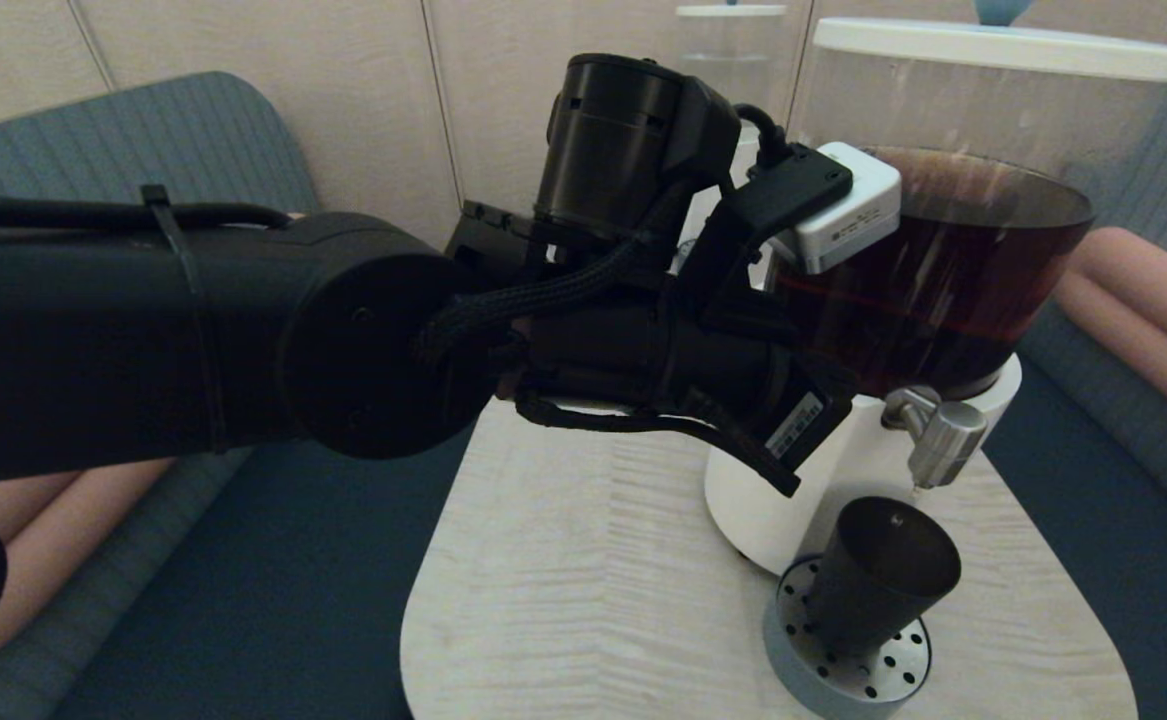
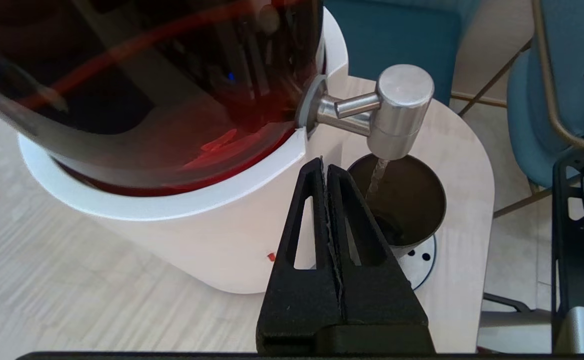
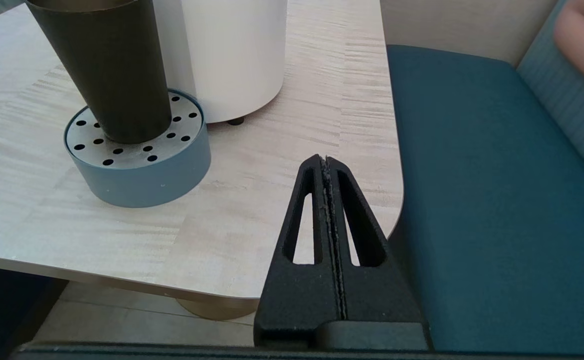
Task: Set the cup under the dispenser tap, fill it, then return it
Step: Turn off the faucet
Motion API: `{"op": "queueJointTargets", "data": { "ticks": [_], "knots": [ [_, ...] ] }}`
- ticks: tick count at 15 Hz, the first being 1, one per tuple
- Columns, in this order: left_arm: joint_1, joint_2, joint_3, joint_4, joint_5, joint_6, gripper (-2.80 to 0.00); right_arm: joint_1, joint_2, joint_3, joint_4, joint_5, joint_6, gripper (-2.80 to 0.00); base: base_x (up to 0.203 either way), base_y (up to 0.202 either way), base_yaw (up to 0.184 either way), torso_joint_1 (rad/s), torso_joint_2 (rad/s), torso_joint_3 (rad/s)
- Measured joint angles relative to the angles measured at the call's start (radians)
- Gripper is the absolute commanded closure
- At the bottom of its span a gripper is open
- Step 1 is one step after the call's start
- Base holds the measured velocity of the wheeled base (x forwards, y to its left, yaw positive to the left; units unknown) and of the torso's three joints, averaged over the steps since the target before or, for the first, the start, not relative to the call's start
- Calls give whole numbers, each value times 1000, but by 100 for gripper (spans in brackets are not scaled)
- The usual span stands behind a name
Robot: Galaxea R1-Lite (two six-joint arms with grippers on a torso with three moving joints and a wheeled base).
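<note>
The black cup (image 1: 878, 575) (image 2: 412, 200) (image 3: 106, 65) stands upright on a round perforated drip tray (image 1: 878, 675) (image 3: 136, 170), directly under the steel tap (image 1: 943, 440) (image 2: 402, 112) of the large dispenser (image 1: 943, 270) holding dark red liquid. In the left wrist view a thin stream (image 2: 378, 176) falls from the spout into the cup. My left gripper (image 2: 324, 167) is shut and empty, held beside the dispenser's white base, just short of the tap and cup. My right gripper (image 3: 326, 162) is shut and empty, low at the table's near right edge, apart from the cup.
The pale wooden table (image 1: 593, 600) has rounded corners, with dark blue bench seating (image 3: 482, 175) around it. A smaller clear dispenser (image 1: 733, 40) stands behind. My left arm (image 1: 193, 330) crosses the head view. A chair frame (image 2: 552, 100) stands beyond the table.
</note>
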Motion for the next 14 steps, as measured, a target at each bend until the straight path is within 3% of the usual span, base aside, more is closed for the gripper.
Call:
{"op": "queueJointTargets", "data": {
  "ticks": [14],
  "knots": [
    [-47, 27, -23, -5, 0, -15, 0, 0, 0, 0, 0, 0, 1, 0, 0, 0, 0, 0, 0, 0]
  ]
}}
